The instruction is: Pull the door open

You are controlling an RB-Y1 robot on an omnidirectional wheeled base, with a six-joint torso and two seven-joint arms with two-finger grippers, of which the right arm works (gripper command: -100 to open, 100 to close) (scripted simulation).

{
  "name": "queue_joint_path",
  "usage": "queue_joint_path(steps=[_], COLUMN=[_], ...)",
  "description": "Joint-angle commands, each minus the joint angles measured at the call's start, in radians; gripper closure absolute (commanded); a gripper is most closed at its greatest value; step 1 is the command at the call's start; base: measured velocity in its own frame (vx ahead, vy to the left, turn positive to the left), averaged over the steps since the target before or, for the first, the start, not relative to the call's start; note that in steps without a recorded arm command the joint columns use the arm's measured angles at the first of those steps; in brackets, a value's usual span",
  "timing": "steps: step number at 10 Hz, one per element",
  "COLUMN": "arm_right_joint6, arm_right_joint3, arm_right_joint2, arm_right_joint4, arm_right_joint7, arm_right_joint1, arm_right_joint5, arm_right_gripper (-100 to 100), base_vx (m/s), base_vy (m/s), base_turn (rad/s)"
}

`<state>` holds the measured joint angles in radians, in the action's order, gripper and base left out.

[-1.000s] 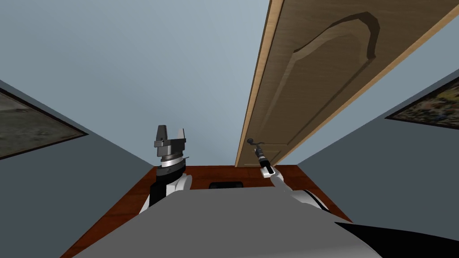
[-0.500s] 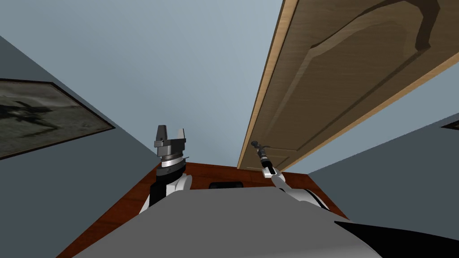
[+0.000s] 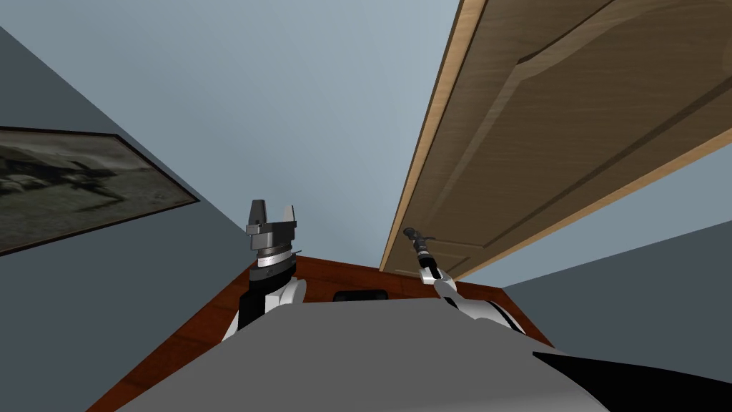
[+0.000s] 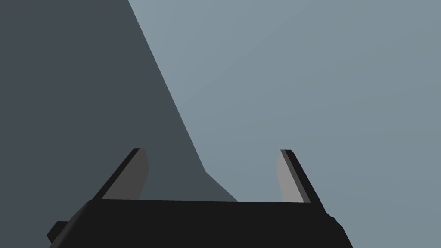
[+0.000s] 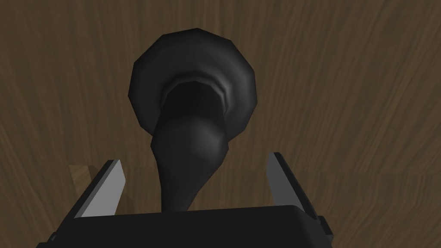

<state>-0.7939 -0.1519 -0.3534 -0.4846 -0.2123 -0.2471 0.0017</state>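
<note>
The right pincer (image 5: 194,158), open, straddles the dark handle (image 5: 189,107) at lower centre, likely to hook the wooden door (image 3: 572,107); left pincer (image 3: 272,207) idles open.

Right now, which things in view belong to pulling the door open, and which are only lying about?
For the job: brown door; its dark handle; right gripper, open, straddling the handle.

Just there: left gripper, open, holding nothing; framed picture on the left wall; red-brown floor.
</note>
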Motion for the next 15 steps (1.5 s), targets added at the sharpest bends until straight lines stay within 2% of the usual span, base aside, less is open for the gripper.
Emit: queue_joint_path(steps=[1,6,15], arm_right_joint6=[-0.004,-0.004,-0.071], arm_right_joint3=[0.0,0.0,0.083], arm_right_joint2=[0.0,0.0,-0.067], arm_right_joint4=[0.004,0.004,-0.001], arm_right_joint7=[0.0,0.0,-0.125], arm_right_joint1=[-0.002,-0.002,0.043], arm_right_joint5=[0.0,0.0,0.053], arm_right_gripper=[100,100,100], base_vx=[0.0,0.0,-0.193], base_vy=[0.0,0.0,-0.06], base_turn=[0.0,0.0,0.112])
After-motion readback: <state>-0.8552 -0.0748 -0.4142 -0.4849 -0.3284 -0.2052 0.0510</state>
